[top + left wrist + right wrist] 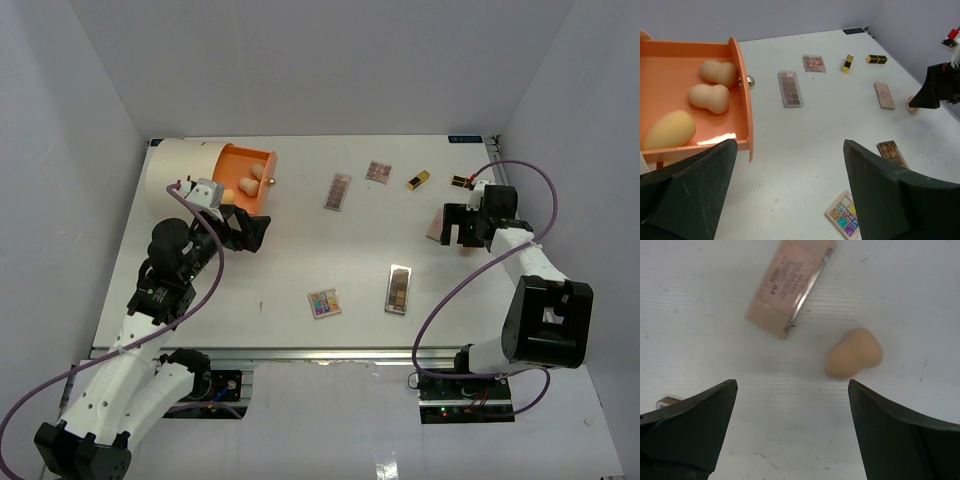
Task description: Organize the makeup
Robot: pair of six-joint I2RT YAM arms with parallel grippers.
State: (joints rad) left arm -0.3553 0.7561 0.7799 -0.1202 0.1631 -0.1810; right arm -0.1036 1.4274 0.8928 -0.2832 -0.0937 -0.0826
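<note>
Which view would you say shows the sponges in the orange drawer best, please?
The left wrist view: three sponges lie large and unobstructed in the open drawer. The top view shows them only as small pale blobs. The right wrist view misses the drawer; it shows only a loose sponge.

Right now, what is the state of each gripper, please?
Left gripper: open, holding nothing, near the orange drawer.
Right gripper: open, holding nothing; a tan sponge lies loose before it.
</note>
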